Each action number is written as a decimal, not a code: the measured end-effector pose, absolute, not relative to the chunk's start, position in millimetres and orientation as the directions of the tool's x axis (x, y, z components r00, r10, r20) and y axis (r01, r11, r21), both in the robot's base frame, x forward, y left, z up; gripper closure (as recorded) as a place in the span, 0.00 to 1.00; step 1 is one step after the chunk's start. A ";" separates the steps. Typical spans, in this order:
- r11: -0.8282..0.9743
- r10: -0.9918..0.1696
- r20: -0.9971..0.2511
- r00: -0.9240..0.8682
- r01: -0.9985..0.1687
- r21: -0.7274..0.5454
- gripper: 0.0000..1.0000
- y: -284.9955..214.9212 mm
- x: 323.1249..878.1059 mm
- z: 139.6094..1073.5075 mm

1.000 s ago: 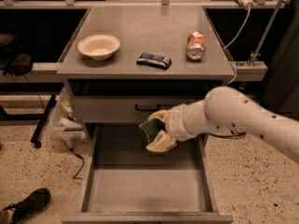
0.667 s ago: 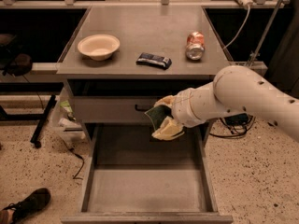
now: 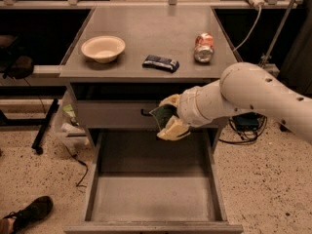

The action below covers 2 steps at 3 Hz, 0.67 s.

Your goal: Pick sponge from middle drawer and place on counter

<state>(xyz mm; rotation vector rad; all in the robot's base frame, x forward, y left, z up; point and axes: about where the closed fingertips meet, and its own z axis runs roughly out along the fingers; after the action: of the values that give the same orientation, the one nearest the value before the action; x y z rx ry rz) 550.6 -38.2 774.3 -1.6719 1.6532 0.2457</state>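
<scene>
Smooth cream plastic gripper [image 3: 165, 122] at centre clamps rough dark-green foam sponge [image 3: 162, 113]; matt grey metal counter [image 3: 146, 33] at 12 o'clock.

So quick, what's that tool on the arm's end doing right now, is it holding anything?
Tool: closed on the sponge, lifted above the open middle drawer.

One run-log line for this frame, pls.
phase: sponge in transit | claw: shut on sponge, over open middle drawer, below counter level | place: not yet done
</scene>
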 end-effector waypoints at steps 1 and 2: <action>0.124 -0.789 -0.592 0.167 -0.899 -0.419 1.00 -32.3 592.1 803.0; 0.128 -0.800 -0.557 0.224 -0.843 -0.522 1.00 -15.3 638.4 865.8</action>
<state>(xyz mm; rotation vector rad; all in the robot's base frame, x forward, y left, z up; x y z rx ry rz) 638.4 -15.3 865.8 -1.6539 1.5601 0.0643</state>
